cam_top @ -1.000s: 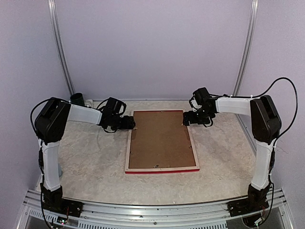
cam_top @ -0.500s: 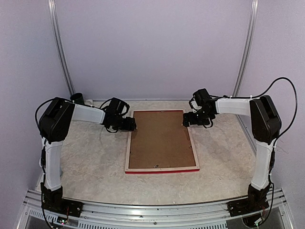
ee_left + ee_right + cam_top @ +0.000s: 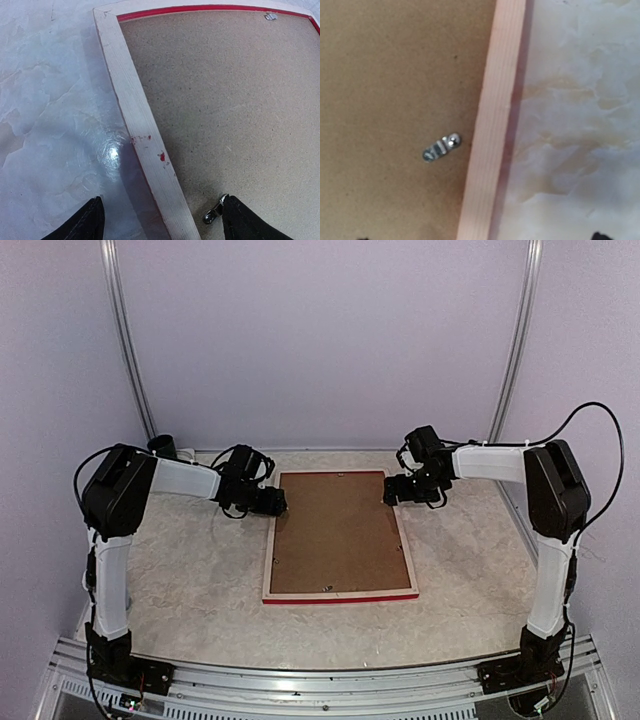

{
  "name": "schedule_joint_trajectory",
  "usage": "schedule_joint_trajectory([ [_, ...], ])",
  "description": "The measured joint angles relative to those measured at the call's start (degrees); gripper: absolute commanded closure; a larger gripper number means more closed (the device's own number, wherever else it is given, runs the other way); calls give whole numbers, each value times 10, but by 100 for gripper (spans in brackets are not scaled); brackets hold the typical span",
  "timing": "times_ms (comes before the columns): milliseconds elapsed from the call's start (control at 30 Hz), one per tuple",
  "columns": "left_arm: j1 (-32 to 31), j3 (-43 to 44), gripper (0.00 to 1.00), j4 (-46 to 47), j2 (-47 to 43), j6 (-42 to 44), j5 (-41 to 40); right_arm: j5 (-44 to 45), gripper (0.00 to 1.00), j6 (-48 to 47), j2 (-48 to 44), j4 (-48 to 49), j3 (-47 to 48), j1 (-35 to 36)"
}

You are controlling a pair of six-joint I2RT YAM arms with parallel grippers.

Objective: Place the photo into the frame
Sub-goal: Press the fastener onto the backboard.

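Near edge first: the frame (image 3: 340,596) lies face down on the table (image 3: 200,580), with its red front showing as a strip along the near rail and along the far rail's inner edge. The brown backing board (image 3: 338,530) fills the frame's opening and looks to sit flush.

The photo is not in view anywhere. It may be under the board; I cannot tell.

By the frame's right rail a metal clip (image 3: 441,148) lies flat on the board, and another clip (image 3: 214,214) sits by the left rail.

At the frame's far left corner the left gripper (image 3: 275,502) has its fingers spread wide, straddling the left rail and holding nothing. At the far right corner the right gripper (image 3: 391,490) is likewise spread wide and empty.

Judgement: either the task is at its closing stage (board in, clips to check) or the board has yet to come out.
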Motion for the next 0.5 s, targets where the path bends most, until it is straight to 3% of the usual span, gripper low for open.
schedule_joint_trajectory([
  [400,-6,20,21,-37,2,23,7,-13,4,0,0,0,0,0],
  [500,-10,29,29,-47,8,25,0,-13,4,0,0,0,0,0],
])
